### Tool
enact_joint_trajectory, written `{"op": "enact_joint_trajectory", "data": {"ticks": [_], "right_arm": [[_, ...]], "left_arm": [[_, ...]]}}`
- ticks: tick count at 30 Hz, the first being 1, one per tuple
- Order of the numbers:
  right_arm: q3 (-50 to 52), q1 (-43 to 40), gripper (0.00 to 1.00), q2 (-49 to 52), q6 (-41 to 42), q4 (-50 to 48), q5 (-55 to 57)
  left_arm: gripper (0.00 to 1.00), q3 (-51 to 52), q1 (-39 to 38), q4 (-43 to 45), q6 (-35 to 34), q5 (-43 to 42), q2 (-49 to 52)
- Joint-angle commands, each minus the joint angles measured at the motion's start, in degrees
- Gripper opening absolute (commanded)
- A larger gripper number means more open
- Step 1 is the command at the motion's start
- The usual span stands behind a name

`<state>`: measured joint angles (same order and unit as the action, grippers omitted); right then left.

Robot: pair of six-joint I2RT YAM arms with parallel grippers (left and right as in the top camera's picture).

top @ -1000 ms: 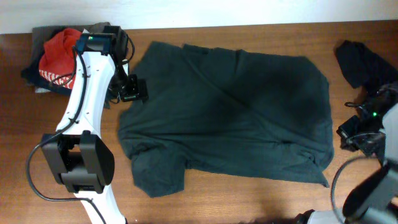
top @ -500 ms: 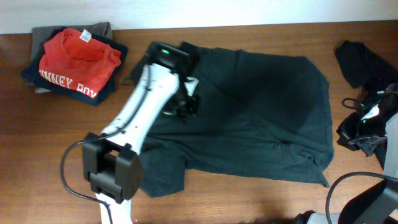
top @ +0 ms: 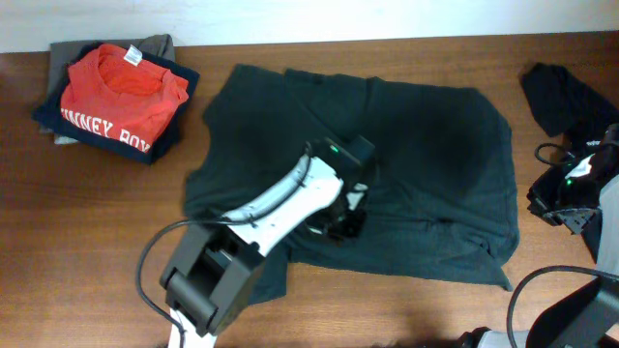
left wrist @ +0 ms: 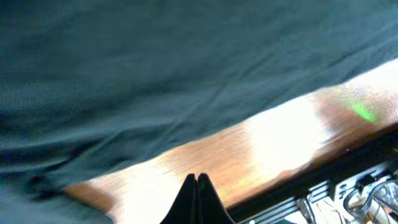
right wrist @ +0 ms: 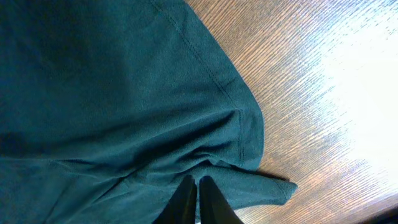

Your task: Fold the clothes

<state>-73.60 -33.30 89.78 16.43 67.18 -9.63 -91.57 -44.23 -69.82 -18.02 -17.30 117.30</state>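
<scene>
Table: I see a brown wood-grain table top (top: 97, 222) filling the overhead frame, with bare wood at the left and along the lower edge.

Shirt: a large dark charcoal-green soft fabric T-shirt (top: 426, 145) lies spread flat across the centre of the table. It reaches from left of centre almost to the right side. One sleeve lies at lower left of it, and diagonal creases cross the body.

Left arm: my white-and-black left arm (top: 280, 203) rises from the lower centre of the overhead frame and leans over the middle of the shirt.

Stack: in the upper left corner sits a folded pile (top: 160, 145) on bare wood, well apart from the shirt. On top is a red T-shirt with white lettering (top: 116, 87).

Black garment: a crumpled black cloth (top: 561, 97) lies at the upper right edge.

Right gripper: the right gripper (top: 566, 193) sits at the right edge of the overhead view, off the shirt's hem. Its wrist view shows black fingers (right wrist: 186, 193) drawn nearly together and holding nothing. A stitched corner of the shirt lies on the wood beyond them.

Left gripper: the left gripper (top: 343, 220) is over the shirt's lower middle. In its blurred wrist view the fingers (left wrist: 189, 193) are pressed together, and I see nothing between them.
</scene>
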Motion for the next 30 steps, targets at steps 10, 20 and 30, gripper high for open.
{"op": "enact_joint_trajectory", "data": {"ticks": [10,20,30], "right_arm": [[-0.7,-0.1,0.08,2.6,-0.1,-0.1,-2.6],[-0.7,-0.1,0.08,2.6,-0.2,0.8,-2.6],[-0.7,-0.1,0.08,2.6,-1.2,1.5,-2.7]], "left_arm": [[0.01,8.9,-1.4,10.7,-6.3,-1.4,0.0],[0.01,13.6,-1.4,15.0,-7.3,-1.0,0.1],[0.01,16.7,-1.4,14.9,-7.3,-1.0,0.1]]}}
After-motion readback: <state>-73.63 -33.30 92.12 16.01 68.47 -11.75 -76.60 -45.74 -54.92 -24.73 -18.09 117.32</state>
